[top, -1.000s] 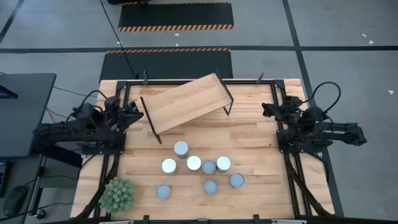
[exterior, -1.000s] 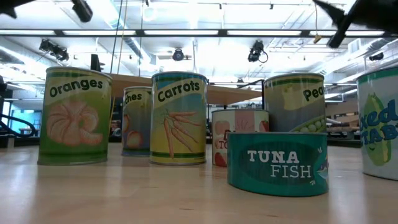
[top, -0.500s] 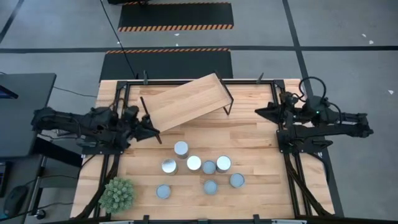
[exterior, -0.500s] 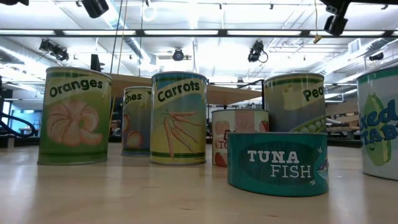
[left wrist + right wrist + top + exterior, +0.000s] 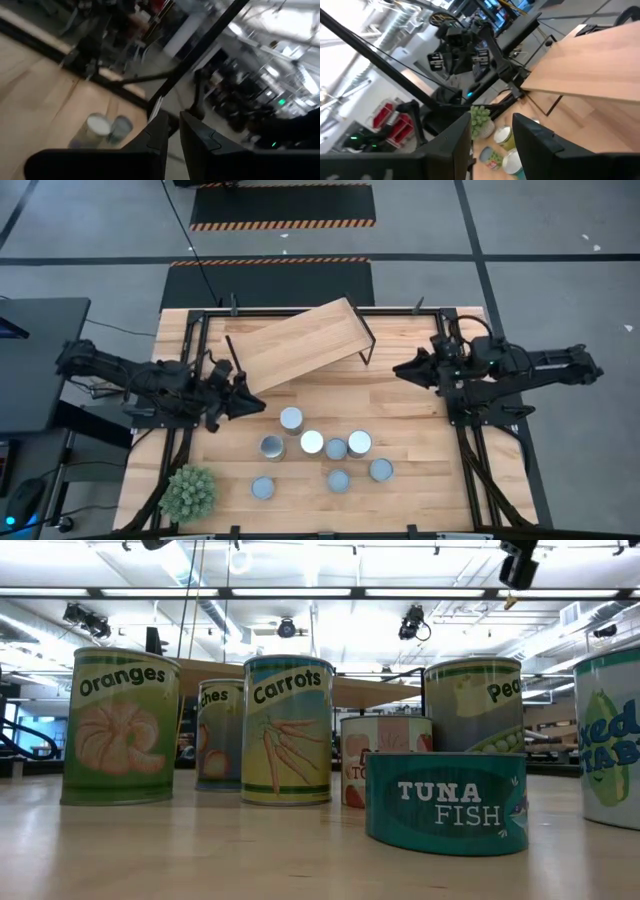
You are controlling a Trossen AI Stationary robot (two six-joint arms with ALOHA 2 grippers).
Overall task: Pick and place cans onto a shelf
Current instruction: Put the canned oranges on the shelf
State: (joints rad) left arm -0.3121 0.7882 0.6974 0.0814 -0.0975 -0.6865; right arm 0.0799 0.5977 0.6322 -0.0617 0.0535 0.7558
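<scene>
Movement on both sides: left end effector (image 5: pixel 258 404), fingers nearly together and empty, now out over the counter (image 5: pixel 420 415) beside the shelf (image 5: pixel 297 344); right end effector (image 5: pixel 400 369) parted, reaching inward. Cans (image 5: pixel 312 442) untouched, clustered mid-counter; first pick looks imminent.

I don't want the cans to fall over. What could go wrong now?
The cans stand packed close, so the left gripper, reaching for one, might bump its neighbours. The shelf sits level on thin legs, but a can set too near the edge could perhaps fall off. The right gripper hangs near one shelf leg.
</scene>
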